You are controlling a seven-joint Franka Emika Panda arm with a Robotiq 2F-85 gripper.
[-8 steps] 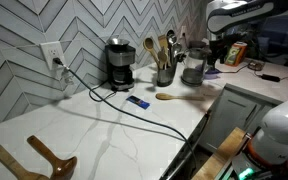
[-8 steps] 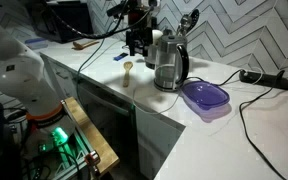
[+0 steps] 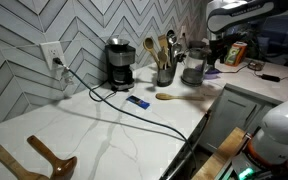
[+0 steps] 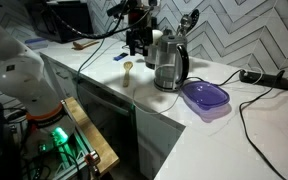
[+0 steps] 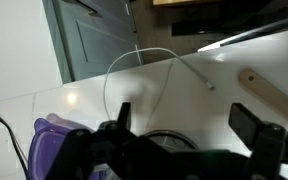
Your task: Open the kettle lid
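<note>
In an exterior view we've got the kettle (image 3: 193, 68) standing on the white counter (image 3: 104, 125), just beside the crock of wooden utensils (image 3: 164, 62), with the coffee maker (image 3: 119, 62) further along. The gripper (image 3: 210, 48) hangs close by the kettle's top, on the side away from the crock. A wooden spoon (image 3: 174, 96) lies in front.

Over to the facing exterior view: the kettle (image 4: 167, 65) is near the counter's edge, its dark lid (image 4: 165, 39) down and shut. The gripper (image 4: 136, 42) is level with the lid, right next to it; we can't tell if it touches. A purple container (image 4: 204, 97) sits just beside the kettle's base.

On the wrist view, the two fingers (image 5: 250, 126) stand well apart, nothing between them. The purple container (image 5: 46, 140) shows at lower left, and a dark blurred shape sits below the gripper (image 5: 184, 128).
</note>
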